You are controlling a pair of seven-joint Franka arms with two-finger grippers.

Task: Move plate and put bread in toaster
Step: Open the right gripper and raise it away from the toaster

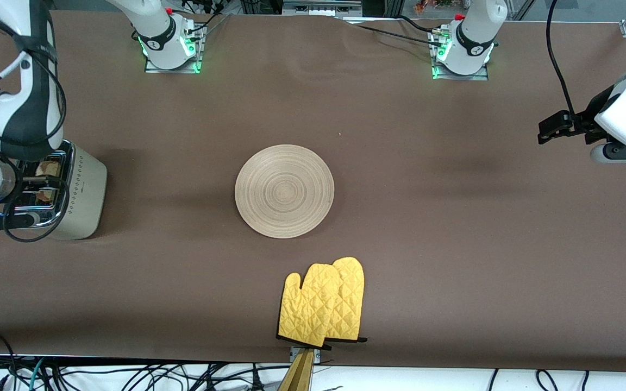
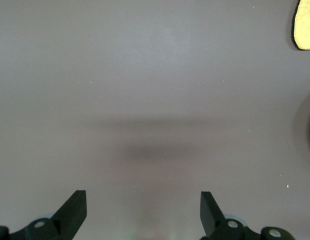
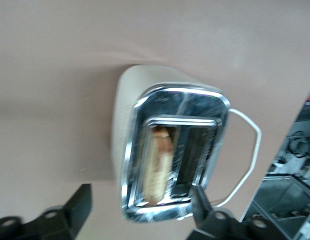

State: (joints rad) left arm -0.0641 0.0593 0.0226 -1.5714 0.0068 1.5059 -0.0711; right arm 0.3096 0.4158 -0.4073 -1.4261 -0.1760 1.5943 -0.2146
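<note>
The pale wooden plate (image 1: 285, 191) lies bare in the middle of the table. The cream toaster (image 1: 82, 195) stands at the right arm's end of the table. The bread (image 1: 47, 168) stands in one of its slots, and it also shows in the right wrist view (image 3: 157, 165) inside the chrome top (image 3: 175, 95); the other slot is dark. My right gripper (image 3: 142, 197) is open and empty just above the toaster. My left gripper (image 1: 548, 130) is open and empty (image 2: 143, 197), up over bare table at the left arm's end.
A pair of yellow oven mitts (image 1: 324, 301) lies near the table's front edge, nearer to the camera than the plate; one corner shows in the left wrist view (image 2: 305, 25). The toaster's white cord (image 3: 250, 150) loops beside it.
</note>
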